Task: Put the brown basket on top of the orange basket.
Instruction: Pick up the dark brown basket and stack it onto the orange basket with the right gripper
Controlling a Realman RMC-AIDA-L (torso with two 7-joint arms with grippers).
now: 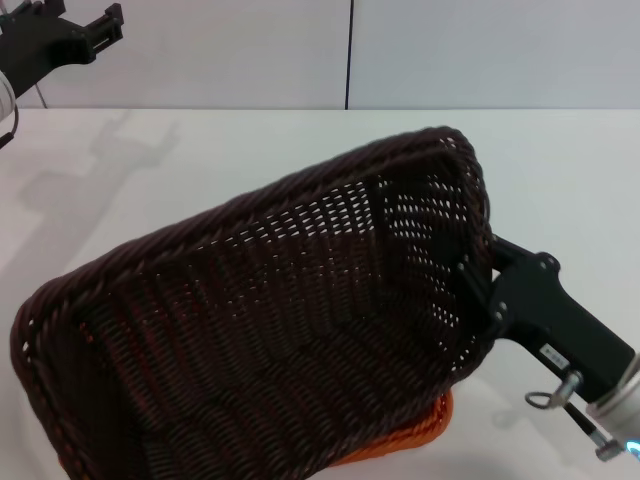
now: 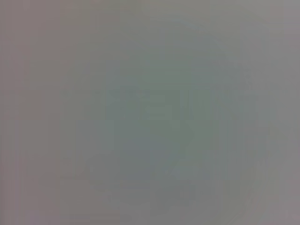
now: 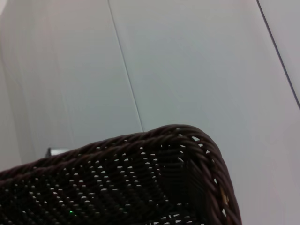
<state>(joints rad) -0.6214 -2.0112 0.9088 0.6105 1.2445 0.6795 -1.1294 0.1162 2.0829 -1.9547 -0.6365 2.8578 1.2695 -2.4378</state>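
The brown basket (image 1: 280,340) hung tilted over the orange basket (image 1: 400,440), its right end raised, clamped by the right gripper (image 1: 480,290).

White table (image 1: 250,150) spreads out ahead of me, and at its far edge a pale wall (image 1: 450,50) with one dark vertical seam (image 1: 350,55).

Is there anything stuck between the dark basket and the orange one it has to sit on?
Nothing visible. The brown basket, tilted and held at one end by the right gripper, lies right over the orange basket, which peeks out beneath it. The left gripper is raised far off.
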